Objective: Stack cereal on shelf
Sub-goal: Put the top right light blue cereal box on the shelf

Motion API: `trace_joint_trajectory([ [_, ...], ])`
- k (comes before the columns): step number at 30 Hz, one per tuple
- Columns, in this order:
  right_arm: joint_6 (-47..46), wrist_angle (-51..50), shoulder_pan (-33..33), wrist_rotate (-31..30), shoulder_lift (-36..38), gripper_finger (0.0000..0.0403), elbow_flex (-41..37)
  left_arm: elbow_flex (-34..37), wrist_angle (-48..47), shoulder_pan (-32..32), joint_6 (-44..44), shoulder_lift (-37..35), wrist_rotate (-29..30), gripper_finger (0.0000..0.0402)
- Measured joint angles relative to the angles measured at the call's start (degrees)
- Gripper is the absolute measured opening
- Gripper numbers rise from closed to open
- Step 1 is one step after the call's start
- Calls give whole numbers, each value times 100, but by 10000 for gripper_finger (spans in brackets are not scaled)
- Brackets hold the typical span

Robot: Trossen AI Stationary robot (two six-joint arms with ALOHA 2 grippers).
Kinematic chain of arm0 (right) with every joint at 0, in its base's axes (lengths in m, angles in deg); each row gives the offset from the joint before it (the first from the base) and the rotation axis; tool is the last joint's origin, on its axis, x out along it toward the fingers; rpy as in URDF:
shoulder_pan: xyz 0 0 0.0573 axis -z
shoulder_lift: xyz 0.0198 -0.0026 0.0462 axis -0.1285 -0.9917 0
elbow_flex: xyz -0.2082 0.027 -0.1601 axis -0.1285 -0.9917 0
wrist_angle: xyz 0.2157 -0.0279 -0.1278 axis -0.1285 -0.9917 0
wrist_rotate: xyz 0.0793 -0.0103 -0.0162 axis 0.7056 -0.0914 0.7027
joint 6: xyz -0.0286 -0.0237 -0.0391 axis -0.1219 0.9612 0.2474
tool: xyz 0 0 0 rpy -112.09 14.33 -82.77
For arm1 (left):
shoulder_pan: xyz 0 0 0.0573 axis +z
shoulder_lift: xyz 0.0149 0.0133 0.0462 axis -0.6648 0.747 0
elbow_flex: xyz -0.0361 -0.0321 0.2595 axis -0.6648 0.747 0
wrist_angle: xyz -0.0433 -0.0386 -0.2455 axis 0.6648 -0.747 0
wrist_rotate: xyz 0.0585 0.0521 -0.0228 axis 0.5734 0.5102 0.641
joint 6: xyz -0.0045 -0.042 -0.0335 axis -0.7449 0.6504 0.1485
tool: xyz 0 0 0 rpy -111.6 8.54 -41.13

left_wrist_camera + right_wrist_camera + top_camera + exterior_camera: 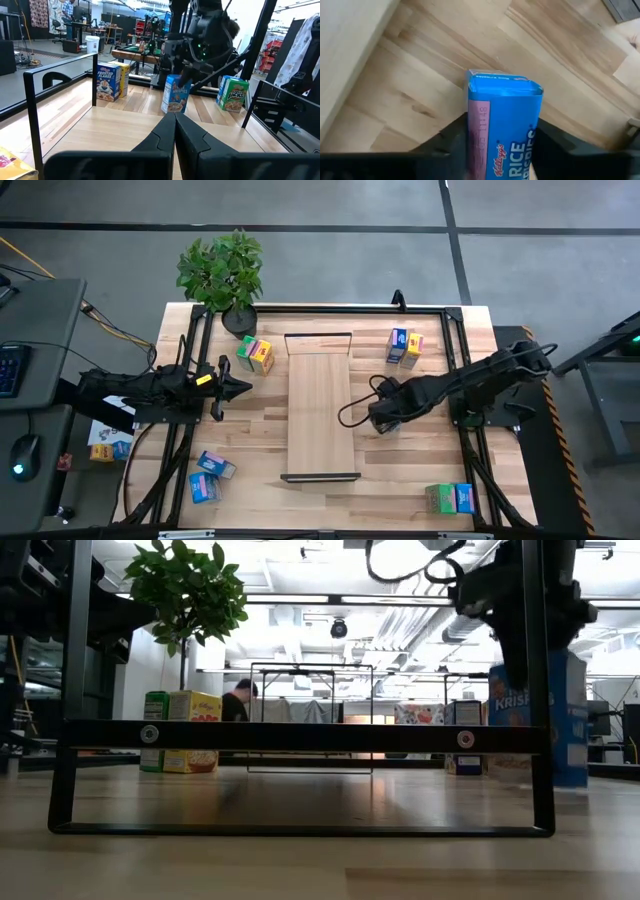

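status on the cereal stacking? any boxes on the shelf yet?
None yet: the shelf shows bare wood in the high view. In hand: the right gripper holds a blue Rice Krispies box lifted off the table just right of the shelf, fingers on either side of it. Left: that box plus the pairs of boxes at the table's corners. The left gripper waits shut, left of the shelf.

Potted plant (222,272) (leafy) at table (250,445) corner
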Motion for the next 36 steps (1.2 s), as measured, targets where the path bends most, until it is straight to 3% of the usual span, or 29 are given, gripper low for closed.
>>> trace_joint_trajectory([
  [5,708,-205,200,21,351,102,474,-2,0,1,0,0,0,0],
  [14,2742,304,1076,-159,290,105,2592,-2,2,-2,-2,0,0,0],
  [23,2443,-1292,2187,-107,-1500,105,4363,-2,2,0,0,0,0,0],
  [36,1785,-825,2599,-16,-2585,105,4469,-2,1,-2,0,0,0,0],
])
